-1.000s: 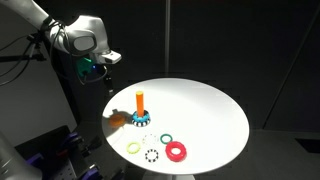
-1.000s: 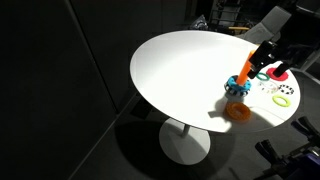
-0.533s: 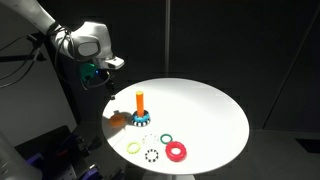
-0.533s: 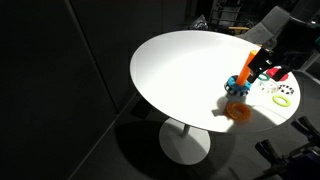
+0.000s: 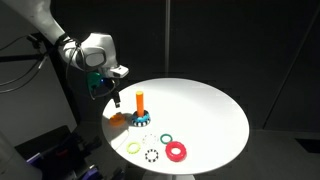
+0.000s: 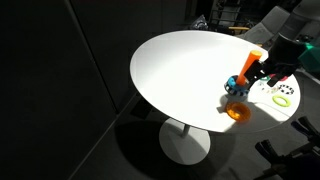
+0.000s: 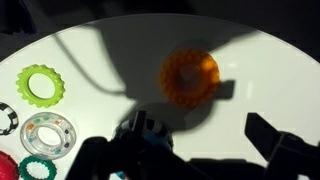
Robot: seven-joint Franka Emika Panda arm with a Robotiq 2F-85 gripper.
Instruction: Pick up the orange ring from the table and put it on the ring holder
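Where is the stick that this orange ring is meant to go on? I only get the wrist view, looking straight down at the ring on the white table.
Observer: Both exterior views show the ring holder standing upright on the table, right beside the orange ring.
Operator: Is anything touching the ring?
Observer: No. In an exterior view the gripper hangs in the air above the ring, clear of it.
Operator: Is anything on the holder already?
Observer: Yes, a blue-and-black ring at its base. It is bare above that.
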